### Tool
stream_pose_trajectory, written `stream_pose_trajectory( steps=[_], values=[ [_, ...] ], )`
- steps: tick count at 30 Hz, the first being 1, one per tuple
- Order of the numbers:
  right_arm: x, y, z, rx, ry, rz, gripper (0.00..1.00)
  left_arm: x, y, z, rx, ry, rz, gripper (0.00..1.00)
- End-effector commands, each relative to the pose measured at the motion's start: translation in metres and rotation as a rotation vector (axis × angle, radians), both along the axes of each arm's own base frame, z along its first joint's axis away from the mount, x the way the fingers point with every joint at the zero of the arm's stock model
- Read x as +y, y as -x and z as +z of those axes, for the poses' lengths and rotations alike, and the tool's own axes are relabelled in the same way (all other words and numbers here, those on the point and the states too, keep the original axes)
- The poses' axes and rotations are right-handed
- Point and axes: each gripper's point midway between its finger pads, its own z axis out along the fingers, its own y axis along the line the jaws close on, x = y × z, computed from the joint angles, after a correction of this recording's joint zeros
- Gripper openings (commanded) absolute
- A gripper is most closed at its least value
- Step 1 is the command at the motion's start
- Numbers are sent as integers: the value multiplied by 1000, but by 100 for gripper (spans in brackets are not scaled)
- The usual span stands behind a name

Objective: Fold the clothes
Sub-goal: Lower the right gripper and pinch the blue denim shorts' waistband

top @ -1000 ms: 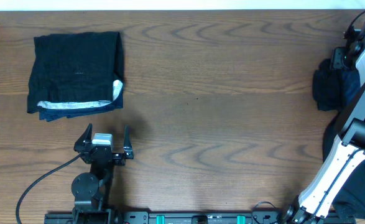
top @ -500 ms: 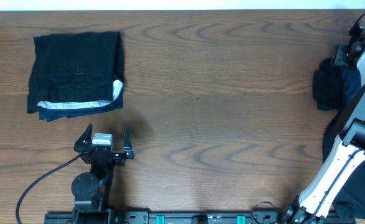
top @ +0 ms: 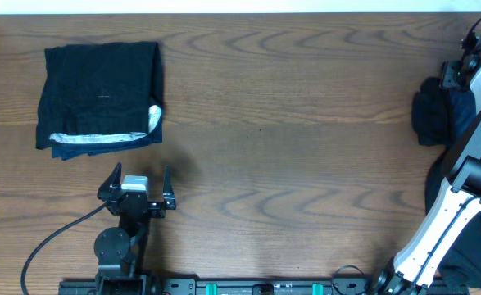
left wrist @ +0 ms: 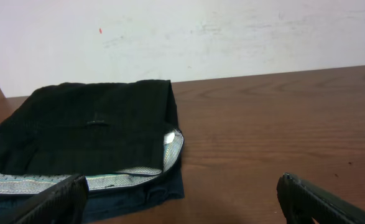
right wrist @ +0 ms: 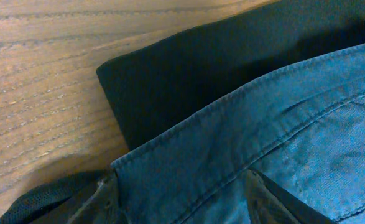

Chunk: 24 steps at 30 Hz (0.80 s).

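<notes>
Clothes are sitting in two spots on the table [top: 306, 123]: folded black garment [top: 101, 94] with a silvery edge at the left, blue shorts [right wrist: 281, 137] in a dark pile at the right. I'm holding the right gripper [right wrist: 182, 196] spread apart over the shorts' waistband, and the left gripper [top: 140, 174] is sitting wide open near the folded one.

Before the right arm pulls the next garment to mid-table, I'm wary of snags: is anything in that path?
Nothing visible. Bare table runs from the pile of clothes to the centre; the folded garment and left gripper sit far left.
</notes>
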Motion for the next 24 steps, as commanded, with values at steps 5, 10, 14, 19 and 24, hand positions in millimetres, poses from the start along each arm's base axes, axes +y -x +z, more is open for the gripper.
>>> stream_pose_trajectory(
  steps=[5, 10, 14, 19, 24],
  values=[
    [-4, -3, -1, 6, 26, 14, 67, -5, 1, -15, 44, -7, -26, 98],
    [6, -4, -8, 14, -13, 38, 66, -5, 1, -15, 44, -7, -26, 98],
    [3, 0, -19, 58, 17, 73, 66, -5, 1, -15, 44, -7, -26, 98],
    [-3, 6, -22, 94, 55, 62, 61, -5, 1, -15, 44, -7, -26, 98],
    [-6, 3, -16, 76, 70, 57, 38, -5, 1, -15, 44, -7, -26, 98]
  ],
)
